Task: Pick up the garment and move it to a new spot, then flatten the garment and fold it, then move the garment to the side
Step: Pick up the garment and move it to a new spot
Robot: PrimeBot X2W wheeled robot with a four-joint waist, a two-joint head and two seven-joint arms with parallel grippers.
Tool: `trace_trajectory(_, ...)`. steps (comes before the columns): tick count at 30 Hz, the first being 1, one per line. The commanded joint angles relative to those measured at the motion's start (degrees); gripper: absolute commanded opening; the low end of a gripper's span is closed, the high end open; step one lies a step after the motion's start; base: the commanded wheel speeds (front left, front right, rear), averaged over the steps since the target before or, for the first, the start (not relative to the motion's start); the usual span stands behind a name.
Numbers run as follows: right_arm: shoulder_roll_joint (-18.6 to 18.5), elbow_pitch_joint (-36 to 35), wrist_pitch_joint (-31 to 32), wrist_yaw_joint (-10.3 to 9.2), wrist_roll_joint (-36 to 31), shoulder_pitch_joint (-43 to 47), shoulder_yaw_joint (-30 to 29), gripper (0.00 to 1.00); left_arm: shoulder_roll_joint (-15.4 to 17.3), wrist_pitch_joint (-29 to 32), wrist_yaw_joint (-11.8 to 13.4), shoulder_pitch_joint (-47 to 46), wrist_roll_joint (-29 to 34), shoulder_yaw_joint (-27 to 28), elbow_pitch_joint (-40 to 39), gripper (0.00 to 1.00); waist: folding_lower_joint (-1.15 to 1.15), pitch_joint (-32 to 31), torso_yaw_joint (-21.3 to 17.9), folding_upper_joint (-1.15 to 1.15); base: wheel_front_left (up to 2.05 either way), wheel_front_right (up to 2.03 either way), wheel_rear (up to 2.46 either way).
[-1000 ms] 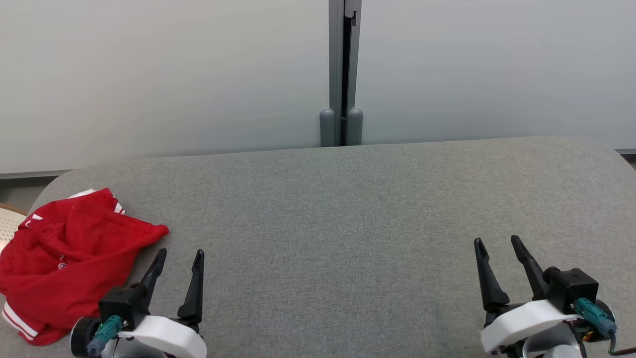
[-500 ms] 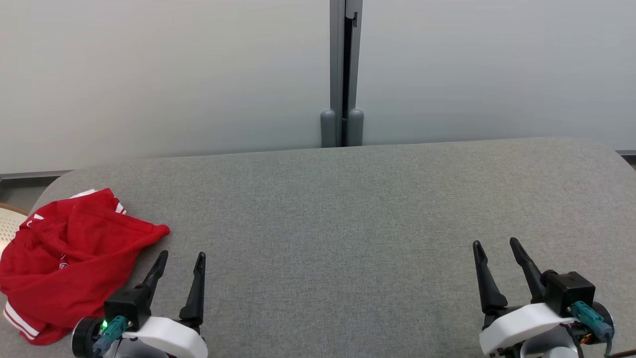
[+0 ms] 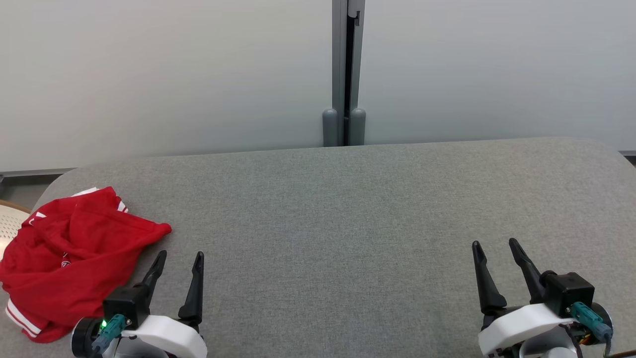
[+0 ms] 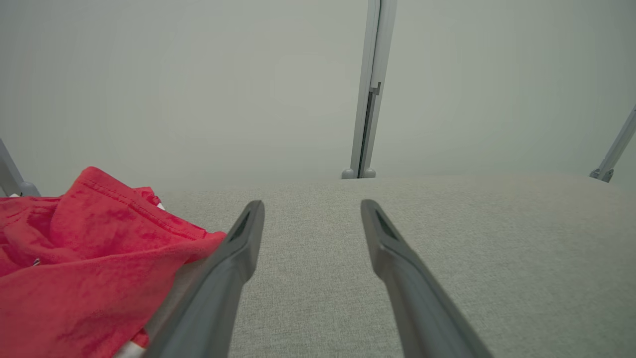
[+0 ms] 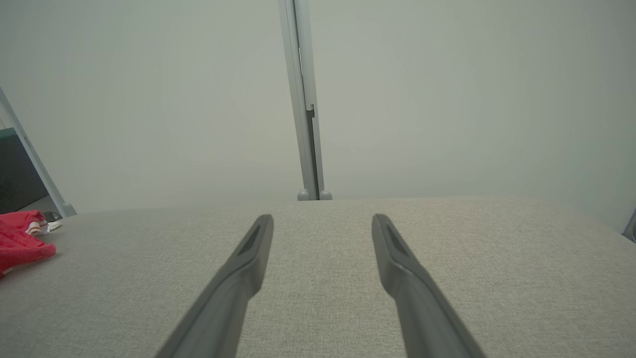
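Left end effector (image 3: 180, 254): nearest us, lower left. Its two dark fingers stand apart and hold nothing. The outer finger is just beside the near edge of the cloth, and we cannot tell whether they touch.
Right end effector (image 3: 494, 243): lower right. Its fingers are also spread and empty, with bare cloth-covered surface beneath, well apart from the garment.
Garment (image 3: 74, 258): red with white striped trim, lying in a crumpled heap on the left side of the table (image 3: 323, 223) and reaching towards its left edge.
Step in hand: we judge it to be the first one. The pick-up has not begun, and the garment lies unheld.
Next move: we think the left arm must swing left and come down over a raised fold, close on it, then lift and carry the heap to the open middle. Loose cloth may give up a single layer and trail behind, so a bite into the bunched part looks safer.
Table surface: grey woven covering and rounded corners, with the middle and right free for flattening.
Far side: pale wall panels with a grey upright post (image 3: 344, 74) between them.
Count: two end effectors, four fingers, one garment, one table and one post. There is also one pale perforated thing (image 3: 7, 223) at the left edge that we cannot identify.
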Motion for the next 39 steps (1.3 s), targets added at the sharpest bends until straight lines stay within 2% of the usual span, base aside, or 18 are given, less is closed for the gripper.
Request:
trace_trajectory(1,-0.1,-0.1,-0.4,0.00,0.0,-0.2,-0.1,1.00,0.1,-0.3,0.1,-0.7,-0.2,0.1,0.2,1.00,0.00,0.0,0.3,0.00,0.00,0.00,0.00)
trace_trajectory(5,-0.3,-0.3,-0.4,0.00,-0.1,-0.2,-0.1,1.00,0.0,-0.3,0.2,-1.1,-0.4,0.1,0.4,1.00,0.00,0.1,1.1,0.00,0.00,0.00,0.00)
trace_trajectory(11,-0.2,-1.5,-0.2,0.00,-0.3,-0.6,0.5,1.00,-0.1,-0.3,0.4,-2.2,-1.1,0.7,0.9,1.00,0.00,0.8,4.7,0.00,0.00,0.00,0.00)
trace_trajectory(21,0.2,-3.2,0.7,0.00,-0.5,-2.4,4.1,1.00,1.2,-0.2,1.0,-4.5,-0.8,1.5,0.9,1.00,0.00,2.4,15.5,0.00,0.00,0.00,0.00)
trace_trajectory(29,0.3,-3.8,0.9,0.00,-0.7,-3.0,4.7,1.00,0.7,-0.2,1.3,-4.0,-1.2,2.0,-0.3,1.00,0.00,3.1,23.5,0.00,0.00,0.00,0.00)
trace_trajectory(34,0.4,-3.8,1.1,0.00,-0.8,-3.1,4.5,1.00,0.5,-0.2,1.2,-3.8,-1.2,2.2,-0.8,1.00,0.00,3.3,26.2,0.00,0.00,0.00,0.00)
trace_trajectory(39,0.5,-3.6,1.1,0.00,-1.0,-3.2,4.6,1.00,0.3,-0.2,1.0,-3.6,-1.1,2.5,-1.1,1.00,0.00,3.5,27.1,0.00,0.00,0.00,0.00)
